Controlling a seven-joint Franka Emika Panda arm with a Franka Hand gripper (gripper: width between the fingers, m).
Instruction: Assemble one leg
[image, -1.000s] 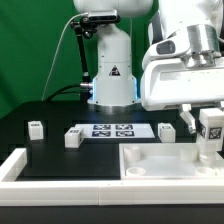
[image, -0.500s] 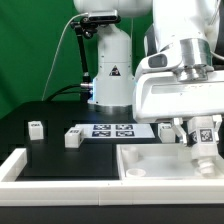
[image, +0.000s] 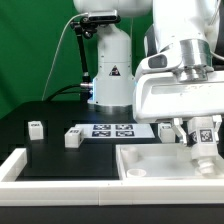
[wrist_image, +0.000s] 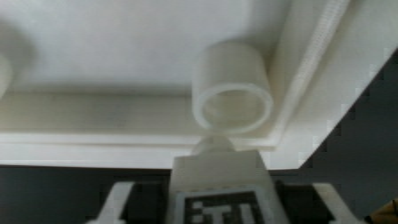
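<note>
1. The Panda arm (image: 180, 60) fills the exterior view's right side. Directly beneath its pincer (image: 203, 136) lies the white tray-like part (image: 140, 165), rims up, with one corner under the fingers.
2. The marker board (image: 112, 129) lies flat on the table, apart from the pincer, toward the exterior view's left.
3. The pincer is clamped on the leg (image: 204, 150). The leg hangs tilted with its tag facing outward and its lower end inside the tray corner, close to the rim. You cannot tell whether it touches the floor there.
4. The nearest spare post (image: 165, 131) stands just beside the pincer. A second post (image: 72, 138) and a third post (image: 36, 127) stand well apart from it.

Handling: treat the leg as light, rigid and smooth. Hard plastic is likely to slip or twist under a weak grasp. Hold it across the tagged upper section and leave the round lower shaft free. Bring it vertical while seating it, because a tilted post may bind against the rim.
</note>
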